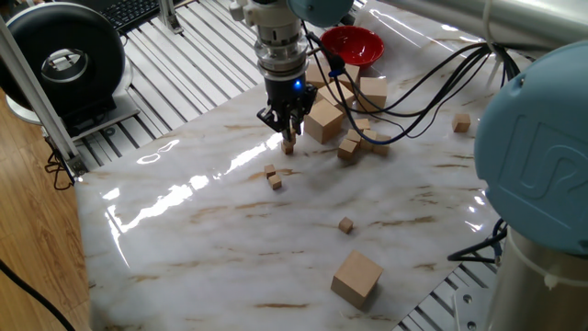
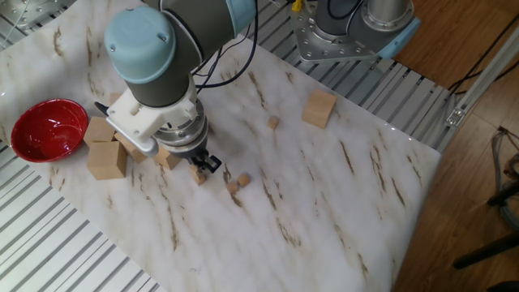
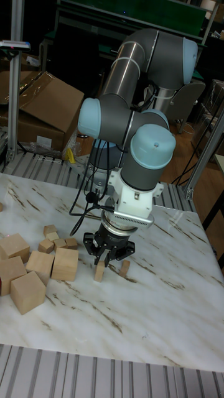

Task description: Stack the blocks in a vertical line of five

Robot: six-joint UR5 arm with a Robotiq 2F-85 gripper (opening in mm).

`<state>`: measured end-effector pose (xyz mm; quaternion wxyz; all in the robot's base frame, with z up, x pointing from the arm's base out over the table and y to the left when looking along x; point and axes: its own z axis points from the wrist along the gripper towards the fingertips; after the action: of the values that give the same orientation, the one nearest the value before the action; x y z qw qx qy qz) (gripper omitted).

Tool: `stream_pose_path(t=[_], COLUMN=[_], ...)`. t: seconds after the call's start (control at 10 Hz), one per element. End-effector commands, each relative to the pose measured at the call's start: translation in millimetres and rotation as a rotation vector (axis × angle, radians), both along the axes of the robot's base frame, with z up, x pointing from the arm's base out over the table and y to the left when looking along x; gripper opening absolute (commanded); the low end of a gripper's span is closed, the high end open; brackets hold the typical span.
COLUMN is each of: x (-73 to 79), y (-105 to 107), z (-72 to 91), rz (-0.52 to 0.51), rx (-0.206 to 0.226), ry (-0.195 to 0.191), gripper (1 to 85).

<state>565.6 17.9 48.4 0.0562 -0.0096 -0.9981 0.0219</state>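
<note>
My gripper (image 1: 289, 136) points straight down near the middle of the marble table, its fingers closed in on the top of a short stack of tiny blocks (image 1: 288, 146). The other fixed view has the gripper (image 2: 200, 166) over the same stack (image 2: 199, 177). In the tall view the stack (image 3: 98, 272) looks two blocks high under the gripper (image 3: 106, 261). Two loose blocks (image 1: 269, 170) (image 1: 276, 183) lie close by, and a third block (image 1: 345, 224) sits farther toward the front. They show again as a pair of blocks (image 2: 238, 182) and a lone block (image 2: 273, 122).
A red bowl (image 1: 352, 44) stands at the table's edge. Beside the gripper is a cluster of medium and large wooden cubes (image 1: 323, 121) (image 2: 107, 160) (image 3: 28, 292). One large cube (image 1: 356, 278) sits alone near the front edge, and a medium cube (image 1: 461, 121) at the right. Cables hang behind the arm.
</note>
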Motion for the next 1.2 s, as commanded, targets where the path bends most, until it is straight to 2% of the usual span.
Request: stream_pose_path(t=[0.0, 0.4, 0.6, 1.1], x=[-1.0, -2.5, 2.0, 2.5], y=[1.5, 3.2, 5.3, 5.4], z=[-0.4, -0.5, -1.3, -1.0], rz=[-0.005, -0.001, 0.003, 0.028], rx=[0.013, 0.021, 0.029, 0.033], ry=[0.002, 0.007, -0.010, -0.010], gripper=[1.0, 1.0, 1.0, 1.0])
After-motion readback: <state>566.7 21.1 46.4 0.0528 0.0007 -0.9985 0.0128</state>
